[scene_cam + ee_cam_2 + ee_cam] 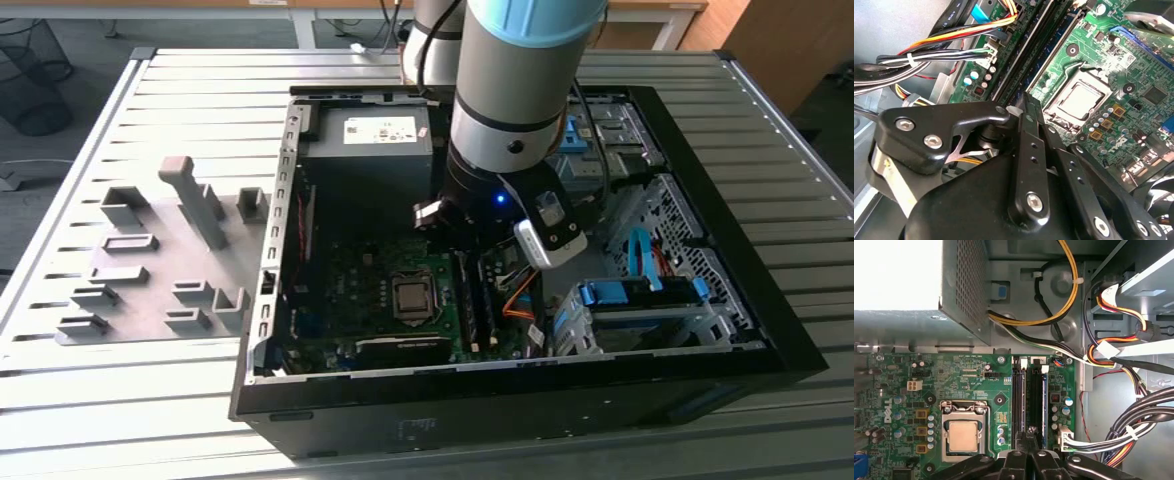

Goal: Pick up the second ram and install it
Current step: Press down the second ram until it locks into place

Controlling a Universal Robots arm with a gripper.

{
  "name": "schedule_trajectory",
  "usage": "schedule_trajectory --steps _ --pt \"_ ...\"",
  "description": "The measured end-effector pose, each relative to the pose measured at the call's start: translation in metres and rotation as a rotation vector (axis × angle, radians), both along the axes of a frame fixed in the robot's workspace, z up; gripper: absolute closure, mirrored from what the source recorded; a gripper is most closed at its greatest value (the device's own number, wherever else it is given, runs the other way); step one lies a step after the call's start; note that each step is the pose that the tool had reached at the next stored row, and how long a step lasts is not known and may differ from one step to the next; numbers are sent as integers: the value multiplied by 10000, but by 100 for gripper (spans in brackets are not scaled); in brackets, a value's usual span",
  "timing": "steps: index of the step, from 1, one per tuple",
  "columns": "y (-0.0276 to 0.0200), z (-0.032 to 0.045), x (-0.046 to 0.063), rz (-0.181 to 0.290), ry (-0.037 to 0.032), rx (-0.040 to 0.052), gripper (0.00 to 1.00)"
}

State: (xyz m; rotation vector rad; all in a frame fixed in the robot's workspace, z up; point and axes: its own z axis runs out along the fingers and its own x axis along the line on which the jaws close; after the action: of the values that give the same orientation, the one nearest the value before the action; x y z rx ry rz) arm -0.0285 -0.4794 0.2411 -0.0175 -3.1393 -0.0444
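I see a green motherboard (979,390) with a silver processor (962,436) in both wrist views, and at its three o'clock in the first, black memory slots (1019,395) holding the blue second ram (1044,400). My gripper (1030,432) is black. Yellow, orange, white and black cables (1104,352) run beside grey case (280,230) metal.

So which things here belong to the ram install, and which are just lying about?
Job: gripper, blue ram stick, memory slots.
Lying about: grey fixture blocks, processor, cable bundle, power supply.

Slatted table (200,80): PC case (747,330), fixture plate (147,270)
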Motion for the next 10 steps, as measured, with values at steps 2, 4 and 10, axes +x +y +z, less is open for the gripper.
schedule_trajectory --steps 2,4,10 --pt "0 0 0 0 0 0 89" --pt "0 0 0 0 0 0 89" --pt "0 -68 1 0 0 -1 89"
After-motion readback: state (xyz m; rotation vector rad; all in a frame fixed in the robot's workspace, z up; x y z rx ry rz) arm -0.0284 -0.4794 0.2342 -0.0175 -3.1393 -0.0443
